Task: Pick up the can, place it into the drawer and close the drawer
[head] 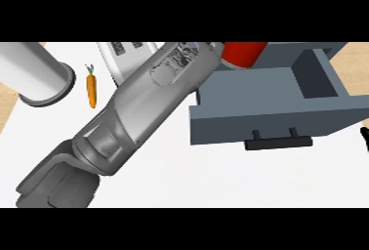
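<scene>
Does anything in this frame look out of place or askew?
Nothing looks spilled or damaged. The red can is at the back of the open drawer, partly cut off by the picture's top edge. A carrot lies beside a white cylinder. The hand holding the can is hidden.

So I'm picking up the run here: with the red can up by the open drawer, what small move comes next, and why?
Probably lower the red can into the open grey drawer. It sits at the drawer's back edge beyond the left forearm, whose hand is hidden, and the drawer with its black handle is still pulled out.
</scene>
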Robot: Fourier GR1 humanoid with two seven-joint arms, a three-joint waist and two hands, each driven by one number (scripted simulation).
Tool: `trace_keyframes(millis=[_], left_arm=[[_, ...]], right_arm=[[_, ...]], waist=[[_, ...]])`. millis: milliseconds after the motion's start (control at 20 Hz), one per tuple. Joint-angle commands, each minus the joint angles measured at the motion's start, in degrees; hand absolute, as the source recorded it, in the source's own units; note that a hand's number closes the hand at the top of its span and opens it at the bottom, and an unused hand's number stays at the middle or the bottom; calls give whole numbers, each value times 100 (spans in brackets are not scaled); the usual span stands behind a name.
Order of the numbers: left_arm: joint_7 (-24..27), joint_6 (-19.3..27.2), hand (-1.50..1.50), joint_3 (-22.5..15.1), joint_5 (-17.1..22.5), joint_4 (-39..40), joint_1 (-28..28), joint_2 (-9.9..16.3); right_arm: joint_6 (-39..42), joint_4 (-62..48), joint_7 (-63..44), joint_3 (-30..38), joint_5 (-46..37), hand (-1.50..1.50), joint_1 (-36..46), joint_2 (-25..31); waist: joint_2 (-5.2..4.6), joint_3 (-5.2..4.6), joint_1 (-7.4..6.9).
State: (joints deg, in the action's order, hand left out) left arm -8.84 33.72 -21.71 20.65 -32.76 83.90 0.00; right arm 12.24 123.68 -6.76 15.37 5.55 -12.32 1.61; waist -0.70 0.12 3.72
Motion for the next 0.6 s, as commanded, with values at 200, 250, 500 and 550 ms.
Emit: trace_keyframes(millis=[200, 250, 500, 550], left_arm=[[492, 42, 150, -521, 479, 564, 31, 0], [598, 290, 150, -687, 580, 483, -125, 0], [894, 269, 150, -753, 668, 865, -32, 0], [808, 357, 150, -802, 746, 882, 46, 0]], right_arm=[[-37, -165, 23, -105, -194, -150, 175, 2], [-56, -255, -212, 24, 1, -150, 525, 178], [-164, -348, 111, -81, -204, -150, 427, -45], [18, -367, 123, -6, -20, -150, 400, 92]], waist=[[-44, 3, 95], [-68, 5, 172], [-74, 5, 176], [-80, 8, 252]])
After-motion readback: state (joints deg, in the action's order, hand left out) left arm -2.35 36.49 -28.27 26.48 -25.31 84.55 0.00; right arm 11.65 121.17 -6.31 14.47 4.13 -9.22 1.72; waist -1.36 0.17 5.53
